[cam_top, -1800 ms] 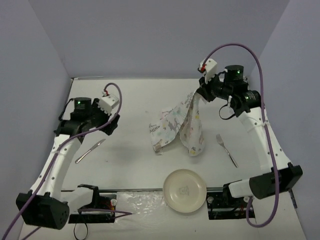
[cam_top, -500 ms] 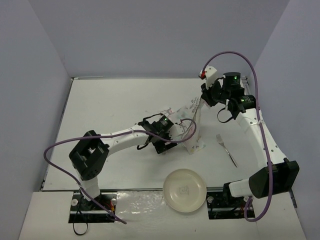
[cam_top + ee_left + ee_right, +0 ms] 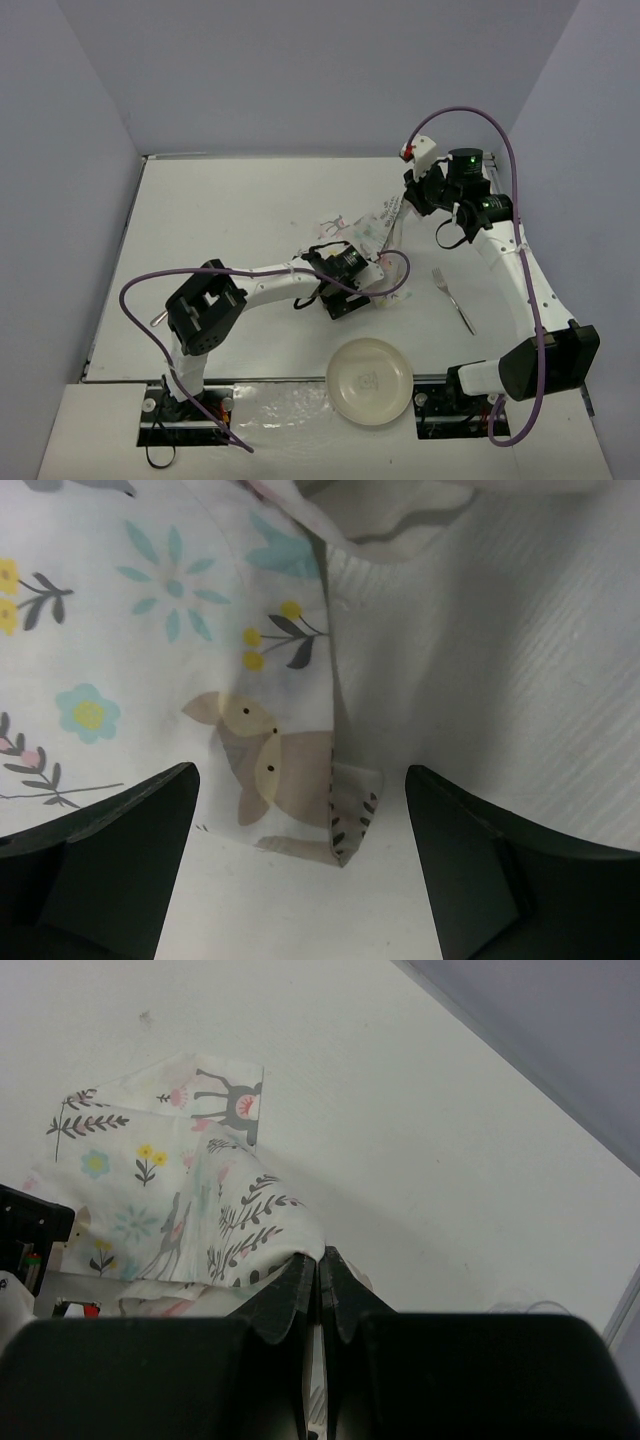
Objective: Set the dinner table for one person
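Desk (image 3: 230,210): broad, plain matte white. It fills the floor of the enclosure and carries everything; both arm bases sit at its near edge.

Placemat (image 3: 372,238): white cloth with a floral and animal print, right of the desk's centre. One end is lifted toward the far right corner, and the rest drapes down and lies bunched on the desk.

Right fingers (image 3: 318,1290): pressed together, no gap showing. A fold of the placemat is pinched at their tips. The top view shows this arm reaching in from the right edge with the cloth hanging from it.

Left fingers (image 3: 100,865): spread wide, low over the desk at the near end of the placemat. Between them lies a turned-over corner of the cloth printed with a brown animal face. Neither finger touches the cloth in the wrist view, and nothing is gripped. The left arm stretches from the near left corner across to the middle.

Plate (image 3: 369,380): cream, round, at the near edge right of centre, its near side past the edge. It is apart from the placemat.

Fork (image 3: 453,300): flat on the desk near the right edge, tines toward the far edge, just beside the right arm.

Metal utensil (image 3: 157,321): only a sliver shows by the left edge, beside the left arm's elbow. Cannot tell which kind.
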### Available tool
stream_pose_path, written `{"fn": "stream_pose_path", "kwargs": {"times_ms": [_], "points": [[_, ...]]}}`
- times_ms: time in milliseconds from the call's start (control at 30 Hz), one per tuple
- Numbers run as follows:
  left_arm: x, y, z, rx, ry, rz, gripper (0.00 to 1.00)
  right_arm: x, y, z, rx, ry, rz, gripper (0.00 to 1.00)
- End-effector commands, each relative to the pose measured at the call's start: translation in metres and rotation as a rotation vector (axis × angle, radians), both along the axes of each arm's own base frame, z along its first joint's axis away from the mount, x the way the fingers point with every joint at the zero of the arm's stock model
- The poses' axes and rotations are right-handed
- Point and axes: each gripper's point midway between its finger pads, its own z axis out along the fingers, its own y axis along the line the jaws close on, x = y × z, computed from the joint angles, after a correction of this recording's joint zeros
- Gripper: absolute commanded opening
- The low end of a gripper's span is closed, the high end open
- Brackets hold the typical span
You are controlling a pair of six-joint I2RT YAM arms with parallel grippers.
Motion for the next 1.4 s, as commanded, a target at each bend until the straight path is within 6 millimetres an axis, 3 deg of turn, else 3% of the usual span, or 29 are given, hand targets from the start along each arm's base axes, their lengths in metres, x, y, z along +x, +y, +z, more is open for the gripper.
{"fn": "stream_pose_path", "kwargs": {"times_ms": [0,167,300,467,600,767,867,1167,1367], "points": [[0.024,0.000,0.016,-0.010,-0.124,0.057,0.82,0.003,-0.002,0.032,0.023,-0.116,-0.007,0.00],[0.037,0.016,0.019,0.018,-0.203,0.094,0.82,0.002,-0.002,0.019,0.014,-0.087,-0.003,0.00],[0.050,0.030,0.028,0.023,-0.232,0.119,0.82,0.002,-0.009,0.021,-0.010,-0.102,-0.028,0.00],[0.077,0.061,0.046,0.009,-0.248,0.200,0.81,-0.003,-0.019,0.021,-0.057,-0.119,-0.055,0.00],[0.087,0.088,0.053,0.001,-0.253,0.234,0.81,-0.004,-0.028,0.019,-0.099,-0.120,-0.083,0.00],[0.094,0.108,0.060,0.003,-0.282,0.262,0.81,-0.001,-0.035,0.011,-0.143,-0.106,-0.112,0.00],[0.096,0.112,0.059,-0.004,-0.264,0.271,0.81,0.001,-0.041,0.004,-0.174,-0.093,-0.132,0.00],[0.101,0.099,0.054,-0.017,-0.219,0.263,0.81,-0.007,-0.025,-0.018,-0.172,-0.028,-0.080,0.00],[0.096,0.083,0.043,-0.048,-0.143,0.249,0.70,-0.006,-0.024,-0.016,-0.165,-0.029,-0.083,0.00]]}}
